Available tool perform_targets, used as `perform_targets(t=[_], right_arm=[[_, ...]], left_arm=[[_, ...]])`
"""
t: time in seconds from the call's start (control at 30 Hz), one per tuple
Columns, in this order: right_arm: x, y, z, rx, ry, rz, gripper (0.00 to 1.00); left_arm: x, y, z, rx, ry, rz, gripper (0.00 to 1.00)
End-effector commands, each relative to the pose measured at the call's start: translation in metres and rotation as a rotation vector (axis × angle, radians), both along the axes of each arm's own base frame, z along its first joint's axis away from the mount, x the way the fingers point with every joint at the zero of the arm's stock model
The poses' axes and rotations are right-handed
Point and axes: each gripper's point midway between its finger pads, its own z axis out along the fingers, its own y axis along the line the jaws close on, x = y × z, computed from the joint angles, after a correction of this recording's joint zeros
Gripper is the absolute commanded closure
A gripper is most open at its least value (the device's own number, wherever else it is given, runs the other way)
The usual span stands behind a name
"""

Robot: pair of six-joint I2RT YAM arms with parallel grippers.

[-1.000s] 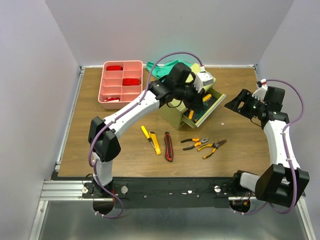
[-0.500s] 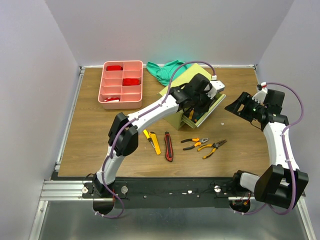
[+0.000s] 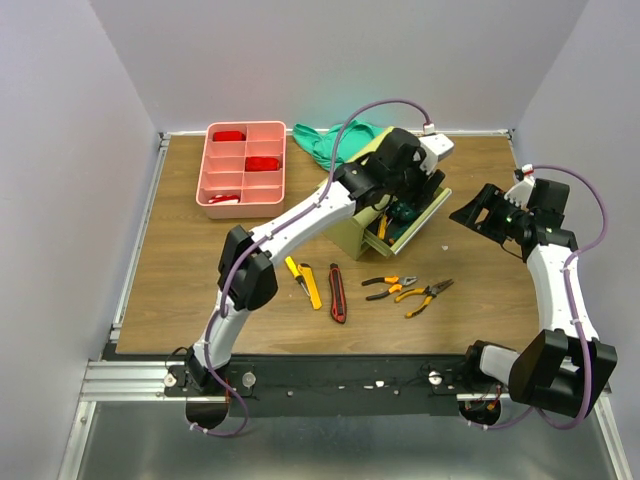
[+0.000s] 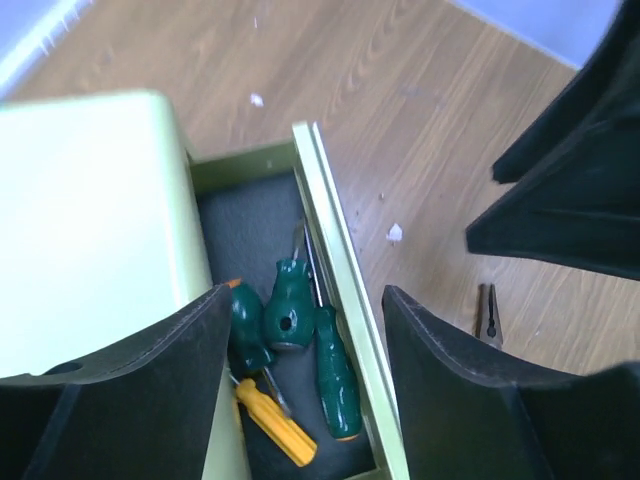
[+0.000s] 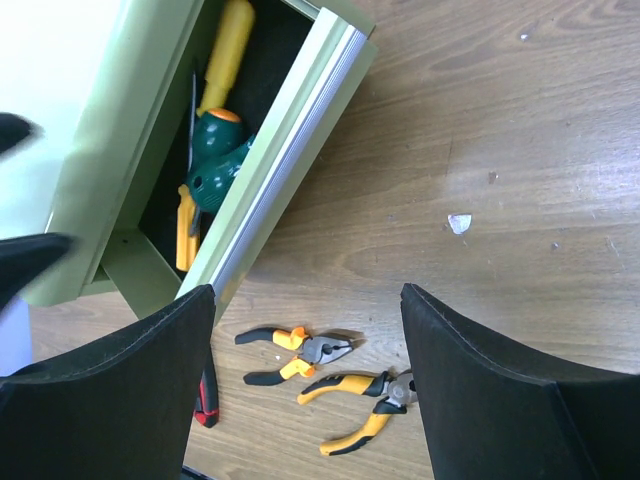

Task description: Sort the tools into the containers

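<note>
Two pliers (image 3: 395, 286) lie crosswise just in front of the chest (image 3: 345, 236), on the side of the right gripper (image 5: 305, 290); its fingers and those of the left gripper (image 4: 305, 300) stand wide, empty.

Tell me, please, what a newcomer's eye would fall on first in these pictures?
The left gripper, open, hovers over the pulled-out drawer of the olive chest mid-table, where green screwdrivers lie. In front of it, two pliers and two knives lie loose on the wood, and a pink tray sits at the far left.
</note>
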Motion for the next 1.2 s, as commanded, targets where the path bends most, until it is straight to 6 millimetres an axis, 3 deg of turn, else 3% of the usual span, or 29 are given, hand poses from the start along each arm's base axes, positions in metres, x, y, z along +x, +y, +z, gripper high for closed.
perform_targets(t=[0.0,0.03,0.07,0.1,0.13,0.17,0.2,0.23,0.27,0.3,0.37,0.4,0.5,0.57,0.63,0.77,0.9,1.0,1.17], right_arm=[[0.000,-0.002,0.002,0.008,-0.014,-0.004,0.18],[0.001,-0.002,0.003,0.006,-0.017,-0.005,0.18],[0.001,-0.002,0.003,0.006,-0.018,-0.005,0.18],[0.001,-0.003,0.004,0.004,-0.022,-0.005,0.18],[0.002,-0.003,0.004,0.005,-0.020,-0.006,0.18],[0.002,-0.003,0.004,0.004,-0.022,-0.005,0.18],[0.003,-0.003,0.004,0.005,-0.021,-0.004,0.18],[0.004,-0.004,0.004,0.005,-0.022,-0.006,0.18],[0.004,-0.004,0.002,0.006,-0.018,-0.006,0.18],[0.004,-0.004,0.002,0.006,-0.018,-0.004,0.18],[0.006,-0.004,0.000,0.010,-0.011,-0.008,0.18],[0.007,-0.004,-0.002,0.018,-0.003,-0.013,0.18],[0.008,-0.004,-0.001,0.029,0.005,-0.013,0.18],[0.010,-0.005,0.002,0.024,-0.004,-0.012,0.18],[0.011,-0.007,0.004,0.013,-0.010,-0.020,0.18],[0.010,-0.007,0.009,0.007,-0.022,-0.021,0.18],[0.005,-0.008,0.001,0.010,-0.005,-0.029,0.18],[0.002,-0.009,0.000,0.010,-0.005,-0.034,0.18],[0.002,-0.013,0.001,0.007,-0.006,-0.044,0.18]], left_arm=[[-0.009,0.019,0.110,-0.135,-0.210,-0.046,0.27],[-0.009,0.041,0.136,-0.158,-0.244,-0.014,0.26],[-0.006,0.054,0.136,-0.145,-0.245,0.014,0.25],[0.001,0.075,0.108,-0.072,-0.192,0.092,0.25],[0.000,0.100,0.116,-0.065,-0.188,0.168,0.25],[0.014,0.133,0.106,-0.035,-0.161,0.289,0.25],[0.017,0.166,0.056,0.066,-0.086,0.406,0.25],[0.010,0.191,0.060,0.032,-0.056,0.482,0.25],[0.018,0.225,0.041,0.058,-0.015,0.578,0.26],[0.007,0.255,-0.007,0.161,0.066,0.660,0.26],[0.002,0.297,-0.041,0.192,0.169,0.838,0.27],[-0.004,0.326,-0.072,0.242,0.244,0.911,0.29],[-0.020,0.346,-0.118,0.224,0.418,1.000,0.33],[-0.031,0.320,-0.138,0.161,0.543,0.850,0.36],[-0.034,0.315,-0.156,0.159,0.591,0.846,0.37],[-0.027,0.302,-0.167,0.142,0.626,0.810,0.38],[-0.017,0.291,-0.172,0.127,0.656,0.792,0.39],[-0.022,0.290,-0.185,0.154,0.708,0.805,0.43],[-0.048,0.308,-0.198,0.253,0.773,0.880,0.52]])
